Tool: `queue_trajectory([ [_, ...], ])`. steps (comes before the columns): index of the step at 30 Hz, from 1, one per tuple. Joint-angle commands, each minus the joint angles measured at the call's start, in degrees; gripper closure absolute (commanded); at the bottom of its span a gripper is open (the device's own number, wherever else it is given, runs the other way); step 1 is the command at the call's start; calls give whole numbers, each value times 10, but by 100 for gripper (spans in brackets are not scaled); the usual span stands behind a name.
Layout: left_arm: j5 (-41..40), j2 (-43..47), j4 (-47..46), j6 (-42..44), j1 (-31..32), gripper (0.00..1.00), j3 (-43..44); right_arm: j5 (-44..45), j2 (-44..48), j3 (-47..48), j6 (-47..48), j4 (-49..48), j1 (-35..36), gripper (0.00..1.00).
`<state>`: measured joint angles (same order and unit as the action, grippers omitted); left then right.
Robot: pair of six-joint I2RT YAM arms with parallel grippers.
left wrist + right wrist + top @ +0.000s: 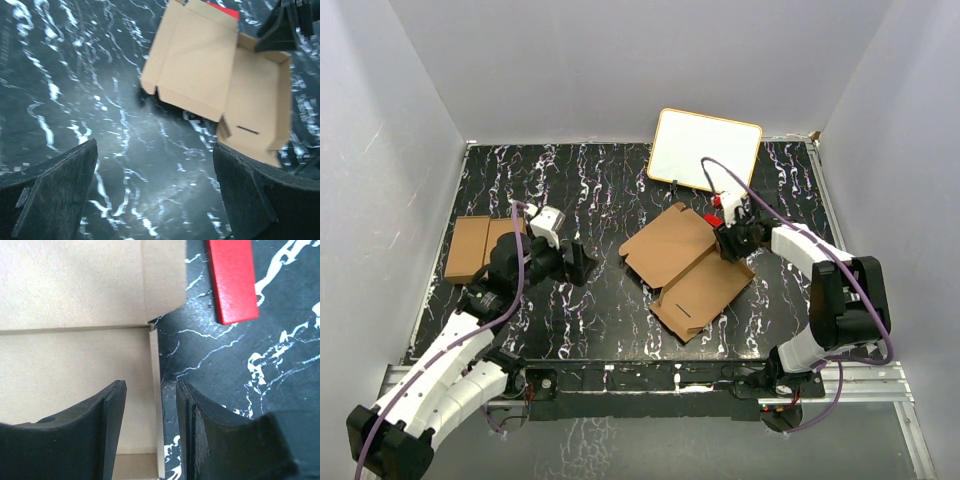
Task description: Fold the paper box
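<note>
Straddling a narrow side flap, the right gripper (151,387) stands part open with a gap showing on each side of the card, so it grips nothing. That flap belongs to the paper box (685,265), one sheet of plain brown cardboard with creases, tabs and a slot. It lies spread out right of the table's middle, nearer the right edge.

It looks light and thin: stiff across each panel, ready to hinge at the creases, likely to skate on the glossy black marbled table (620,320) and to dent under a hard pinch. The best hold, I judge, is a flap's free edge close to its crease.

Just past the box's far side lies a small red block (232,280). A white board with a yellow rim (705,150) sits at the far edge. Well apart, toward the left edge, the left gripper (576,262) hovers wide open and empty, near twin brown cardboard cartons (480,248).
</note>
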<state>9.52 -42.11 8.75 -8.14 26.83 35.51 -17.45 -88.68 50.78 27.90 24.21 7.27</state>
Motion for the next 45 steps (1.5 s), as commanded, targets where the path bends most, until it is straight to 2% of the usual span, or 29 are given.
queue_trajectory([
  [1, 71, -37, -25, -177, -2, 3, -8, -98, 40, 5, -51, -24, -39, 51],
  [5, 93, -34, -82, -340, -2, 8, -58, -110, 44, -11, -65, -42, -42, 51],
  [8, 96, -15, -167, -452, -2, 15, -132, -104, 37, -9, -51, -30, -43, 52],
  [14, 57, -27, -306, -587, 7, 18, -239, -76, 19, -9, -27, -23, -42, 53],
  [21, -24, -110, -403, -627, 44, 18, -252, -79, 3, -10, -21, -18, -40, 58],
  [31, -136, -281, -505, -659, 114, 20, -213, -102, -4, -10, -26, -12, -37, 66],
  [37, -167, -374, -549, -669, 139, 25, -180, -107, -8, -10, -28, -10, -35, 69],
  [45, -177, -478, -591, -674, 156, 32, -139, -115, -9, -11, -29, -8, -31, 69],
])
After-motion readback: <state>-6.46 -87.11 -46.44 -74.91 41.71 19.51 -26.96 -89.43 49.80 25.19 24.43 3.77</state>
